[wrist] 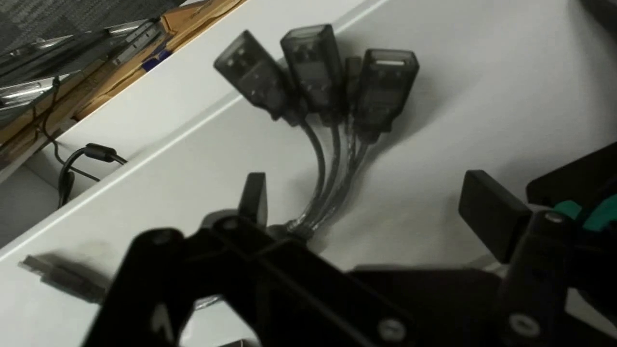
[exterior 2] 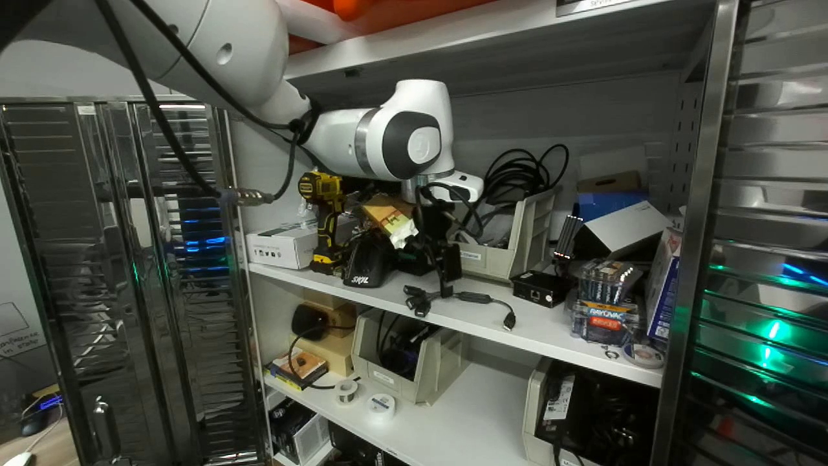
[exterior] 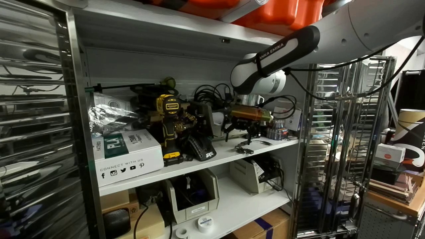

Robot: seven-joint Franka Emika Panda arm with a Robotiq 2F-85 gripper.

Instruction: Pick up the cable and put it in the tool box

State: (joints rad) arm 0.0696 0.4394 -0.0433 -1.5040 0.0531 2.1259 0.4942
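Where the wrist view brings us closest, we see the gripper (wrist: 373,207) with its fingers (wrist: 491,214) spread well apart; below it the cable (wrist: 315,212) lies on the white shelf (wrist: 482,96), its strands showing between the fingertips and its junction partly hidden behind one finger, so that we cannot tell whether the two touch; its dark translucent sockets (wrist: 385,91) fan out at the shelf's front edge, and its plug (wrist: 72,282) lies past that same finger; in an exterior view we find a small black box (exterior 2: 537,290) near the plug, with a RAYOVAC pack (exterior 2: 605,317) just beside that box; in both exterior views we see a black SKIL-marked device (exterior 2: 369,259) just beside a yellow and black drill (exterior 2: 326,226), and a white box (exterior: 132,152) on the drill's other side; behind the gripper stands a grey bin (exterior 2: 533,223), loops of black cord (exterior 2: 517,178) rising out of it; on the lower shelf (exterior 2: 491,408) we make out two further bins (exterior 2: 440,372) and two small rolls (exterior 2: 381,406); highest of all, an orange case (exterior: 279,13) sits on the top shelf (exterior: 192,23).
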